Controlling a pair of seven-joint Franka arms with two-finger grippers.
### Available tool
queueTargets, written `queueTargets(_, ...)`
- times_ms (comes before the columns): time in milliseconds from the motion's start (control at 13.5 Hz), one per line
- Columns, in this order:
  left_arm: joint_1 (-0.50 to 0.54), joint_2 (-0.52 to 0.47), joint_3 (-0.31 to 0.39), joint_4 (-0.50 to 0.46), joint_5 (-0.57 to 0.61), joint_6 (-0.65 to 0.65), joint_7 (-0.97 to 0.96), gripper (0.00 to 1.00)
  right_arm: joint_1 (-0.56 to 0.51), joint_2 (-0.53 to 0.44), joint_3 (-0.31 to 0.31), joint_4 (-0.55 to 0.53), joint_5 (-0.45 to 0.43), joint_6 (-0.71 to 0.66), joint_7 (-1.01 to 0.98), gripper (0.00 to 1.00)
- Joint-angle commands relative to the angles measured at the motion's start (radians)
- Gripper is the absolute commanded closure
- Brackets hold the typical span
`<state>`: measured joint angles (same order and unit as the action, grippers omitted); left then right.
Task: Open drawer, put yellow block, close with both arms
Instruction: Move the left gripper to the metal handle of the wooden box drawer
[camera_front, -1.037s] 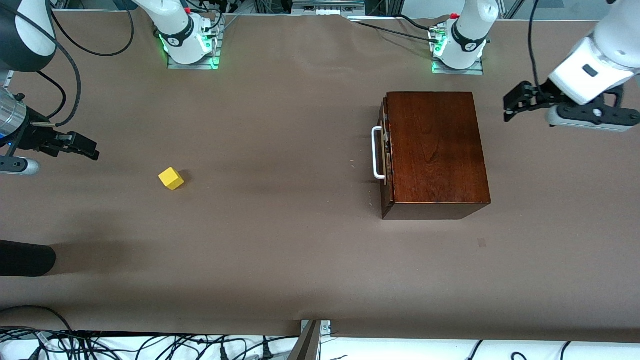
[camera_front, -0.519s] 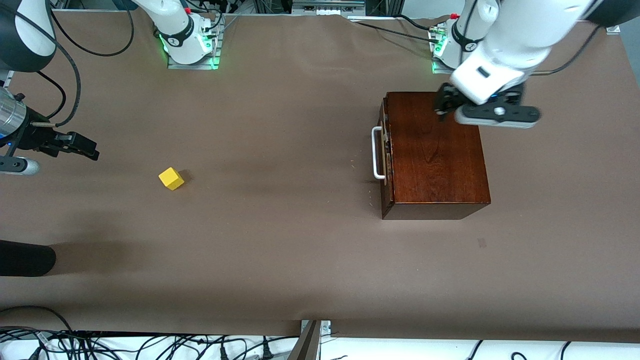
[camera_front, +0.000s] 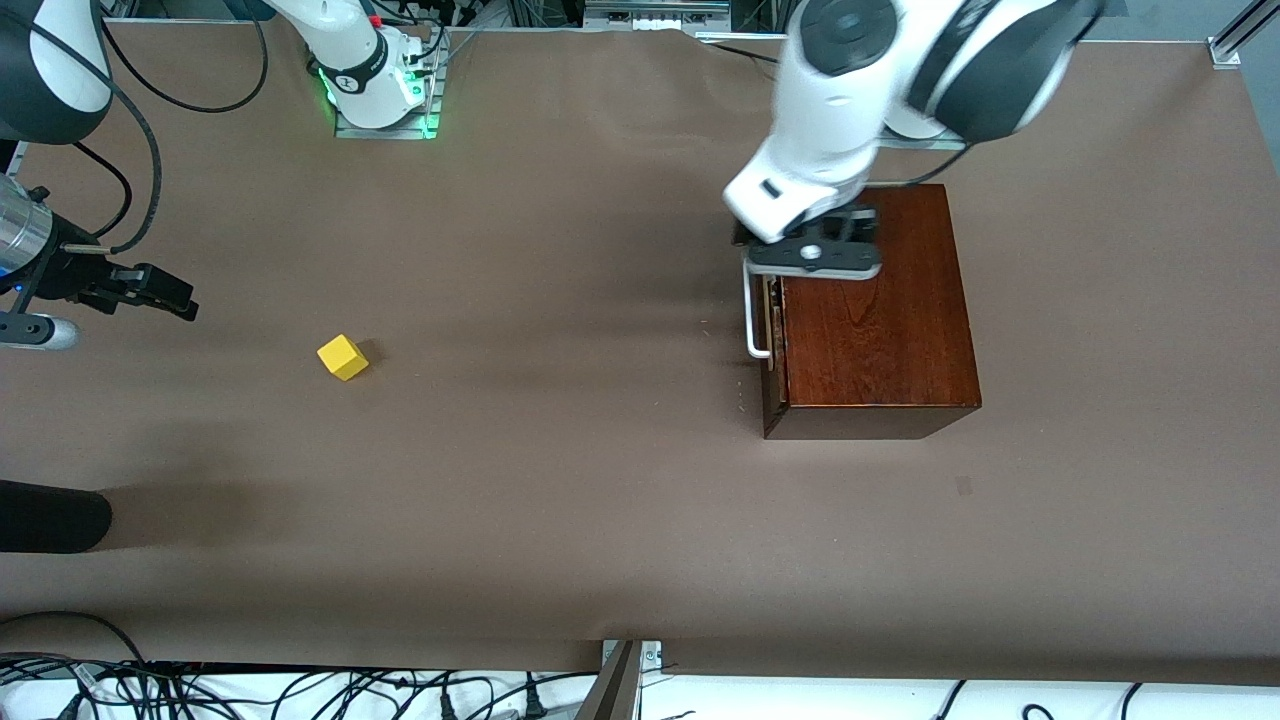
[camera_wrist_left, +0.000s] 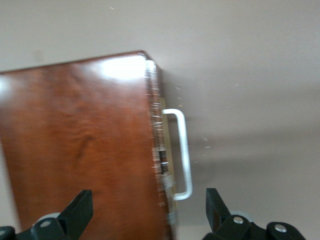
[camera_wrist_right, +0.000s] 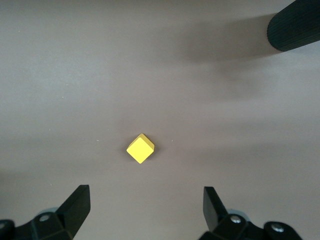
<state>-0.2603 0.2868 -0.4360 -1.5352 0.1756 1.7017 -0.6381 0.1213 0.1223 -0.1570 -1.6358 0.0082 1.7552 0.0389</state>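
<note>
1. Opening the drawer (camera_front: 771, 320) comes first: we hold the left tool (camera_wrist_left: 150, 217) spread wide and empty over the box (camera_front: 870, 300), by its handle (camera_front: 752, 310).
2. Next, we judge, we must lower and straddle that handle, then pull.
3. Our right tool (camera_wrist_right: 145, 212) waits, agape and empty, above the desk (camera_front: 560, 480); the block (camera_front: 342, 357) lies toward the right arm's end.
4. We read no writing.

The yellow block (camera_front: 342, 357) lies well apart from the drawer (camera_front: 772, 310), toward the right arm's end.
</note>
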Motion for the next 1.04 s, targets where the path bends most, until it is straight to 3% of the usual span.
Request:
queueTargets(0,-0.039,0.087,-0.003,0.009,0.028,0.080,-0.096,0.00,-0.003,-0.001,0.002,0.008,0.004,-0.003,0.006,0.00)
queueTargets(444,-0.094,0.160,-0.003,-0.112,0.125,0.217,-0.227,0.00,-0.003,0.000,0.002,0.008,-0.001,0.000,0.006,0.00)
queueTargets(963,-0.106,0.210,0.008,-0.180,0.211,0.291,-0.238,0.00,-0.003,0.003,0.002,0.008,-0.002,0.004,0.004,0.00)
